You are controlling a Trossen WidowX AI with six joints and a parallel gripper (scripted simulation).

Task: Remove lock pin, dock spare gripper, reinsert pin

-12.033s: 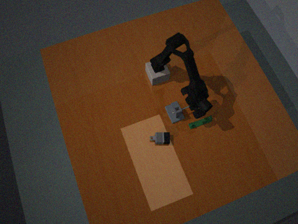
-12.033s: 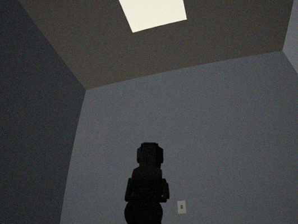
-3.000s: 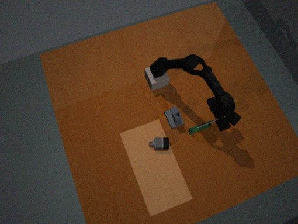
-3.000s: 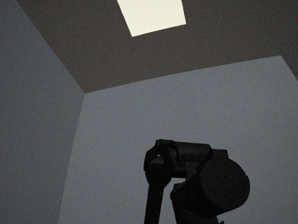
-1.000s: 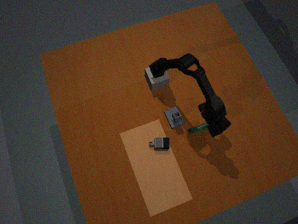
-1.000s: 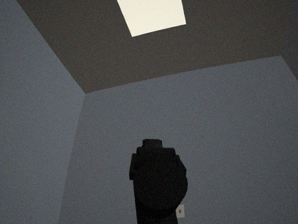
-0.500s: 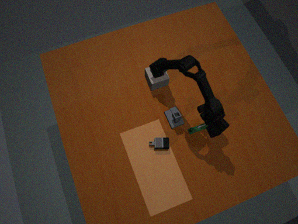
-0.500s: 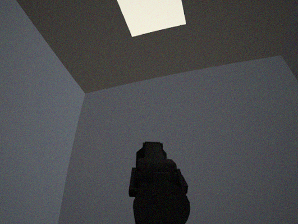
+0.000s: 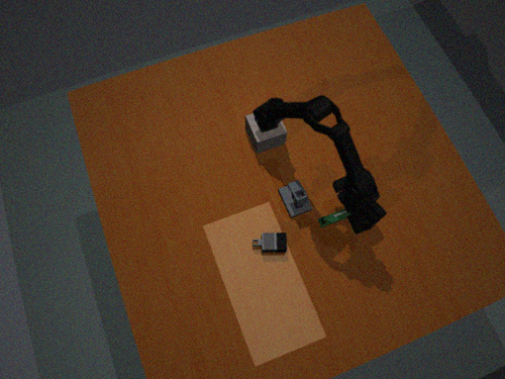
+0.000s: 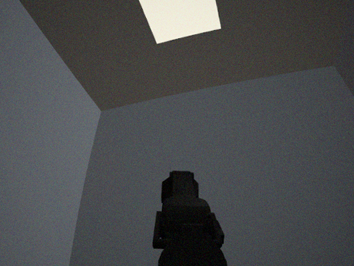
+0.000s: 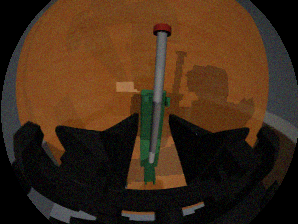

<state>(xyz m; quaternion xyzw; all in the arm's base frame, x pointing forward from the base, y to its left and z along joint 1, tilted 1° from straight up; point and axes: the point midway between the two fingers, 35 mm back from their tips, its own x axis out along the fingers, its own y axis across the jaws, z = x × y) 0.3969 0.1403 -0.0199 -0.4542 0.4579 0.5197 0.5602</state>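
Note:
The lock pin [image 11: 159, 75] has a grey shaft and a red head; in the wrist view it runs lengthwise over a green holder [image 11: 145, 112] [image 9: 328, 220]. My gripper [image 11: 153, 116] is open, its black fingers on either side of the pin and holder as seen from the wrist. Whether they touch either cannot be told. The grey mount [image 9: 291, 212] with its upright socket [image 9: 297, 195] stands left of the holder in the top view, apart from it. The spare gripper [image 9: 274, 243], grey and black, lies on the pale mat with its small spigot [image 9: 256, 243] pointing left. In the top view my fingertips are hidden.
The black arm [image 9: 349, 155] arches from its pale base block [image 9: 270, 141] past the mount's right side. The pale mat [image 9: 267, 298] lies on the orange table top [image 9: 172, 171]. The exterior view shows only a dark part of the arm [image 10: 187, 221], walls and a ceiling light.

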